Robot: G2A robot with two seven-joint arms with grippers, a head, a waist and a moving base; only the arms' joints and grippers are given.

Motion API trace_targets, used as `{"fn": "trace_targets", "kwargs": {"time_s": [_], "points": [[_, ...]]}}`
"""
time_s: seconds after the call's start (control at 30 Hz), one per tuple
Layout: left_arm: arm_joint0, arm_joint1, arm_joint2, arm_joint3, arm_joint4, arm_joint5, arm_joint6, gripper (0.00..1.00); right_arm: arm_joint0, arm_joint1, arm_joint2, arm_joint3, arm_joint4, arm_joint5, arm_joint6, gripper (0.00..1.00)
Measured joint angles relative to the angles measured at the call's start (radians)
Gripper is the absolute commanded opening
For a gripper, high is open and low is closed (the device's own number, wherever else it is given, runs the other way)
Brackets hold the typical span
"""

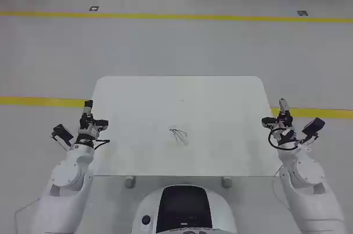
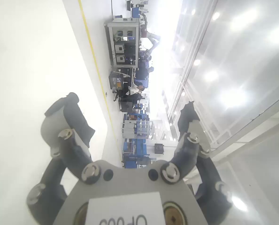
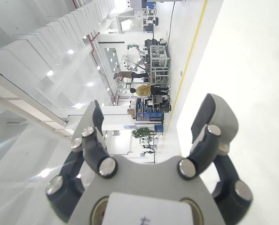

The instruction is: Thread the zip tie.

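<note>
Zip-tie cluster (image 1: 178, 136), one table (image 1: 135, 99), two pincers (image 2: 130, 101) (image 3: 152, 100)

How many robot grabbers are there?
2. The grey-and-black left gripper is at the left edge of the white table; the matching right gripper is at its right edge. Both jaws stand open, holding nothing.

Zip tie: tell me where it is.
In the top view, the zip tie lies on the table, midway between the left gripper and right gripper, touching neither.
</note>
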Motion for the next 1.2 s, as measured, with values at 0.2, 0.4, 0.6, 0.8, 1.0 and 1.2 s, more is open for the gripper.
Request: {"fn": "trace_targets", "kwargs": {"time_s": [0.2,0.4,0.6,0.8,1.0,1.2], "points": [[0.0,0.0,0.0,0.0,0.0,0.0,0.0,1.0,0.031,0.006,-0.039,-0.033,-0.16,0.017,0.086,1.0],[0.0,0.0,0.0,0.0,0.0,0.0,0.0,1.0,0.069,0.011,-0.192,-0.015,-0.566,0.12,0.155,1.0],[0.0,0.0,0.0,0.0,0.0,0.0,0.0,1.0,0.069,0.01,-0.201,-0.013,-0.568,0.12,0.152,1.0],[0.0,0.0,0.0,0.0,0.0,0.0,0.0,1.0,0.069,0.01,-0.201,-0.013,-0.568,0.12,0.152,1.0],[0.0,0.0,0.0,0.0,0.0,0.0,0.0,1.0,0.09,0.011,-0.214,-0.026,-0.6,0.127,0.168,1.0],[0.0,0.0,0.0,0.0,0.0,0.0,0.0,1.0,0.219,0.011,-0.298,-0.031,-0.836,0.201,0.285,1.0]]}}
